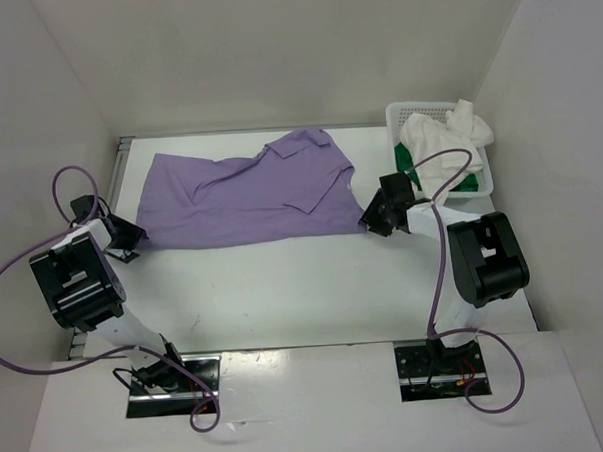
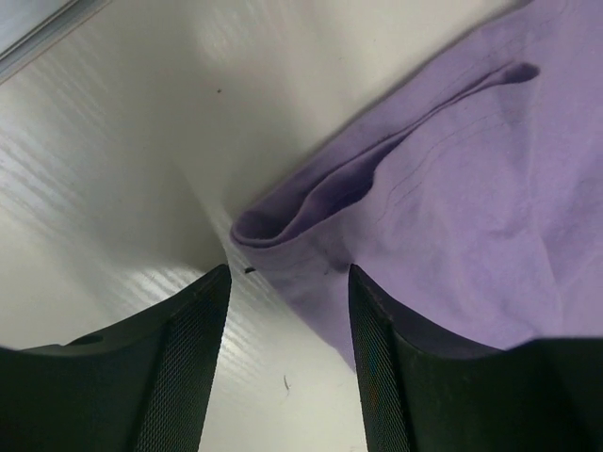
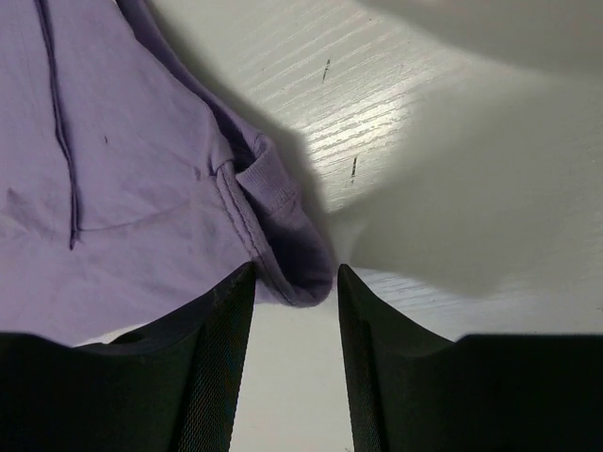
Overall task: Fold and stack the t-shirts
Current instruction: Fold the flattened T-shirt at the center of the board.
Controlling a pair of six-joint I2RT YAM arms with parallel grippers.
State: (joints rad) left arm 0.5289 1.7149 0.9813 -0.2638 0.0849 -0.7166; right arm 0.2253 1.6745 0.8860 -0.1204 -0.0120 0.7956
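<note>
The lavender t-shirt [image 1: 245, 193] lies spread on the table, partly folded. My left gripper [image 1: 130, 240] is open at its near left corner; in the left wrist view that corner [image 2: 283, 235] lies just ahead of the open gripper [image 2: 287, 282]. My right gripper [image 1: 369, 221] is open at the near right corner; in the right wrist view the hem corner [image 3: 301, 273] sits between the fingertips of the open gripper [image 3: 295, 278]. The white t-shirt [image 1: 440, 140] and the green t-shirt [image 1: 468, 182] lie in the basket [image 1: 422, 109].
The white perforated basket stands at the back right against the wall. White walls enclose the table on the left, back and right. Purple cables loop from both arms.
</note>
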